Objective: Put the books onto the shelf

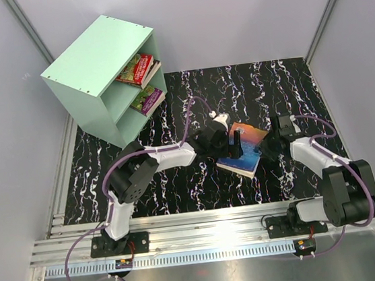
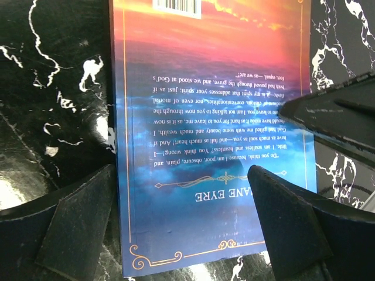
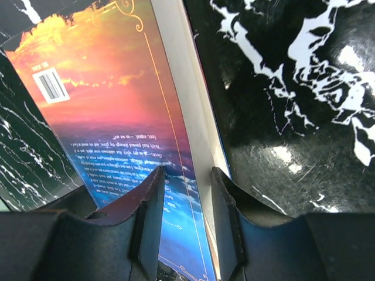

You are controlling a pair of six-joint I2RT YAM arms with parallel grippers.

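Partly done: a red paperback (image 1: pixel 137 68) lies in the upper compartment of the mint-green wooden shelf (image 1: pixel 91 63) and a purple-and-green paperback (image 1: pixel 146 99) in the lower. The blue-and-orange paperback (image 1: pixel 241 161) is left on the black marbled surface (image 1: pixel 199 186) between the arms, back cover up. Its long axis runs far-to-near, barcode end away, spine leftward. The right gripper (image 3: pixel 184 199) has its fingers pinched narrowly on the page edge, while the left gripper (image 2: pixel 184 222) hangs above with fingers wide.

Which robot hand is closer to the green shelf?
Left. The left gripper hovers open over the blue book, on its shelf-side end. The right gripper pinches the book's right edge, farther from the shelf.
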